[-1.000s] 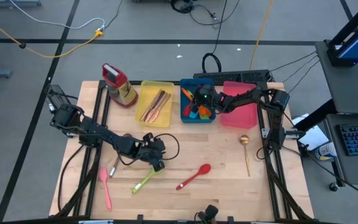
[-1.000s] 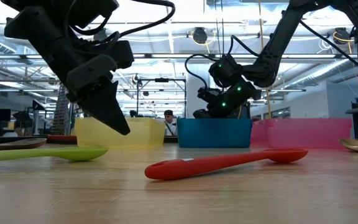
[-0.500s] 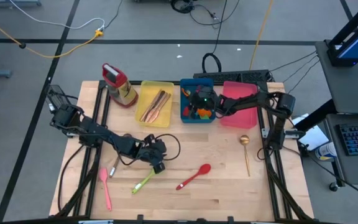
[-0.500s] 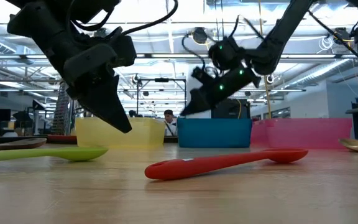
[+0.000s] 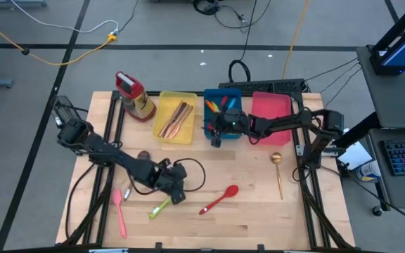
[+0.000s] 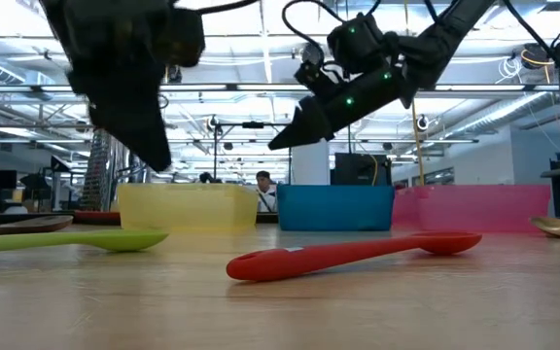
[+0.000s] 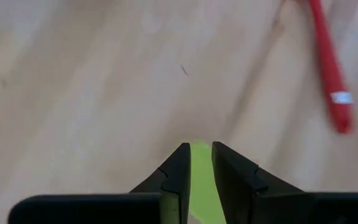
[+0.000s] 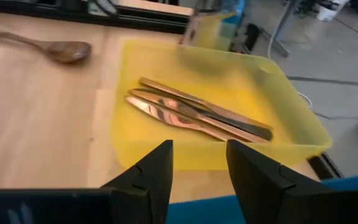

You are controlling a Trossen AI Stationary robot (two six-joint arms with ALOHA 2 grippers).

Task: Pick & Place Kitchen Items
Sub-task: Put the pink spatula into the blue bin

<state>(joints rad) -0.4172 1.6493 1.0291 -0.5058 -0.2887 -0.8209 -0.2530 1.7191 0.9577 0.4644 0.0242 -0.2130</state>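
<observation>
We see the left gripper above the green spoon, fingers narrowly apart and empty; it may push the spoon away. Farther, the right gripper hangs with its fingers apart, empty, near the blue tray.

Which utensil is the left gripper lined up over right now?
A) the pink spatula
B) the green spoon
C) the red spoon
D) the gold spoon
B: in the left wrist view the green spoon shows between the left gripper fingers, while the red spoon lies off to the side.
</observation>
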